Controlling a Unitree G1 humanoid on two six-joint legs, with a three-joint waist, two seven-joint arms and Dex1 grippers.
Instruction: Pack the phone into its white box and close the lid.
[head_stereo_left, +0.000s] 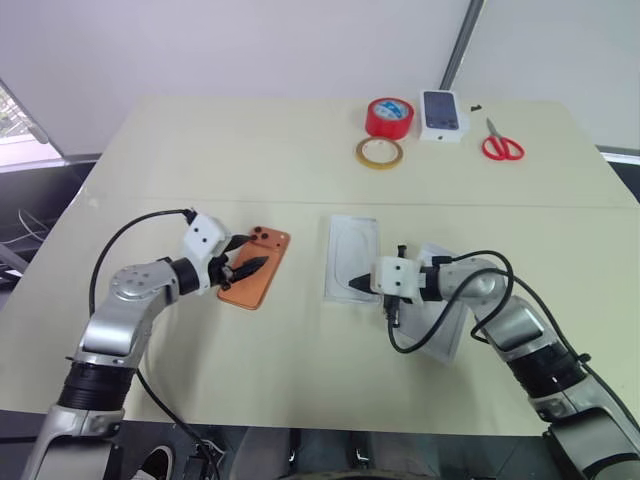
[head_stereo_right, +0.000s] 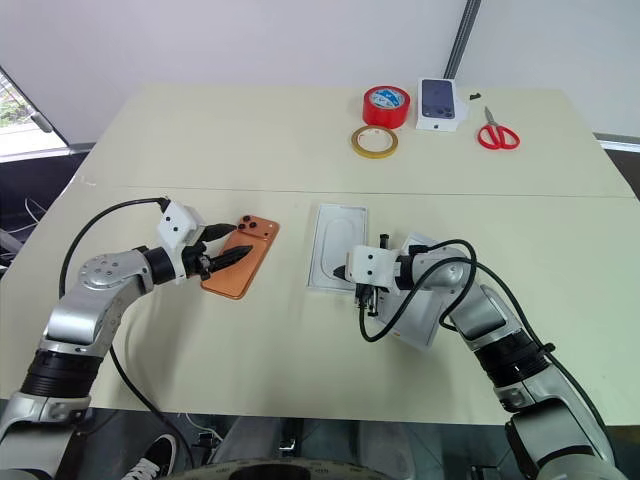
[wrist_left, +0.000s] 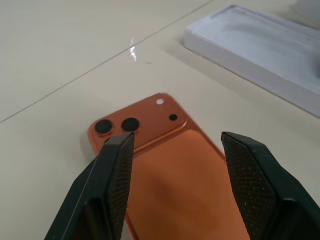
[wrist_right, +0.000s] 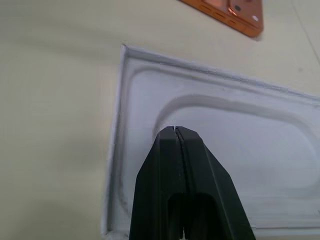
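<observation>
Orange rounded smartphone (head_stereo_left: 256, 268) lying camera-side up on the cream bench (head_stereo_left: 300, 170), left claw (head_stereo_left: 243, 268) spread open over it, right claw (wrist_right: 175, 131) closed empty above the white recessed tray (head_stereo_left: 351, 256).

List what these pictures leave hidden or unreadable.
- Lid: in the head views the right arm and its cable cover most of it; its inside cannot be judged.
- Phone: lies back up, so its screen is hidden; in the left wrist view the left gripper's fingers cover its sides and the frame's edge cuts off its near end.
- White box: in the right wrist view the right gripper blocks part of it and the frame's edge cuts it off.
</observation>
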